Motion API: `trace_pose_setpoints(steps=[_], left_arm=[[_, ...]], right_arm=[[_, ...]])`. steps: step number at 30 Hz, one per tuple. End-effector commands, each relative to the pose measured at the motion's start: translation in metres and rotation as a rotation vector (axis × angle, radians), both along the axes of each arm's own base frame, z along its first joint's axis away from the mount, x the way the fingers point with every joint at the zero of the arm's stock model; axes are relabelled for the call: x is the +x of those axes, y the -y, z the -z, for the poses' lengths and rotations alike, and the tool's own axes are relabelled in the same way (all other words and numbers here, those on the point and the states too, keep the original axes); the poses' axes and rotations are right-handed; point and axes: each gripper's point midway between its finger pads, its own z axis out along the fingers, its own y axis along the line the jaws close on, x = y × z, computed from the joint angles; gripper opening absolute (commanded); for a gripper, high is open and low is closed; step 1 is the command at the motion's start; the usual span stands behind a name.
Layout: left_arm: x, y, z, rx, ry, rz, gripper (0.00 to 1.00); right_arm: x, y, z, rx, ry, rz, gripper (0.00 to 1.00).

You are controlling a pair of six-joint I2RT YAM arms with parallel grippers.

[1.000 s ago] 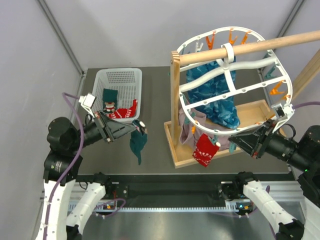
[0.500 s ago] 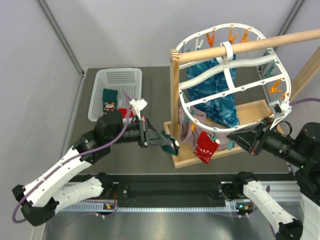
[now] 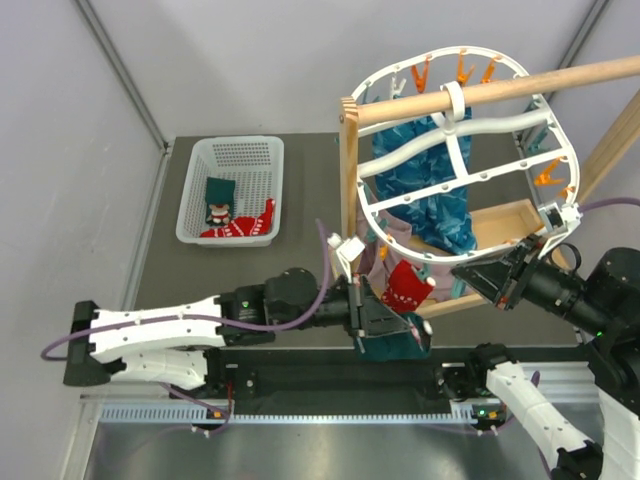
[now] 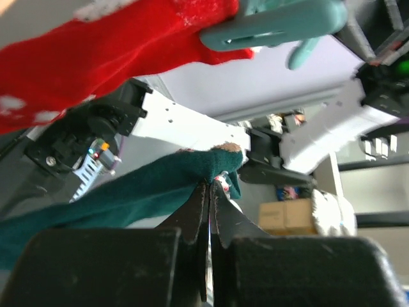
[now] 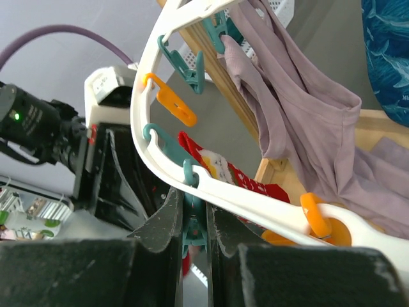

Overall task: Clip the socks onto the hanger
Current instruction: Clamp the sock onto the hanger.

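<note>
My left gripper (image 3: 405,328) is shut on a dark green sock (image 3: 388,347) and holds it just below the hanger's near rim. In the left wrist view the closed jaws (image 4: 209,185) pinch the green sock's (image 4: 128,192) edge under a red sock (image 4: 96,51) and a teal clip (image 4: 275,25). The white oval hanger (image 3: 455,160) hangs on a wooden rod. A red sock (image 3: 405,287) hangs clipped at its front. My right gripper (image 3: 463,272) is shut on a teal clip (image 5: 195,224) under the hanger rim (image 5: 255,201), beside the red sock (image 5: 220,167).
A white perforated basket (image 3: 195,185) at back left holds more socks (image 3: 225,218). The wooden stand (image 3: 350,170) carries the rod. A teal-blue cloth (image 3: 435,205) and a mauve cloth (image 5: 287,115) hang from the hanger. Orange clips (image 5: 172,102) line the rim.
My left arm has swung from beside the basket to the right, carrying the green sock under the hanger's front rim below the red sock. My right gripper has barely moved.
</note>
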Motion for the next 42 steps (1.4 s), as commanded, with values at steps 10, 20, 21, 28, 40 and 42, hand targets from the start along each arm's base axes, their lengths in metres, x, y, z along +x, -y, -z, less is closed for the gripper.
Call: trace_pose_setpoints(steps=[10,20,21,28,40,42], left_arm=[[0.000,0.059,-0.062,-0.133,0.064,-0.258,0.00],[0.011,0.051,-0.063,-0.132,0.048,-0.321,0.00],[0.011,0.052,-0.066,-0.140,0.051,-0.322,0.00],[0.014,0.045,-0.072,-0.145,0.064,-0.340,0.00],[0.018,0.037,-0.082,-0.172,0.080,-0.362,0.00],[0.018,0.039,-0.082,-0.172,0.084,-0.363,0.00]], right_arm=[[-0.008,-0.004,-0.011,0.044,0.035,-0.034,0.00],[-0.013,-0.003,-0.012,0.039,0.041,-0.035,0.00],[-0.013,-0.003,-0.010,0.039,0.037,-0.038,0.00],[-0.013,-0.002,-0.007,0.035,0.033,-0.033,0.00],[-0.014,-0.002,-0.002,0.034,0.022,-0.035,0.00],[-0.014,-0.002,-0.002,0.035,0.022,-0.034,0.00]])
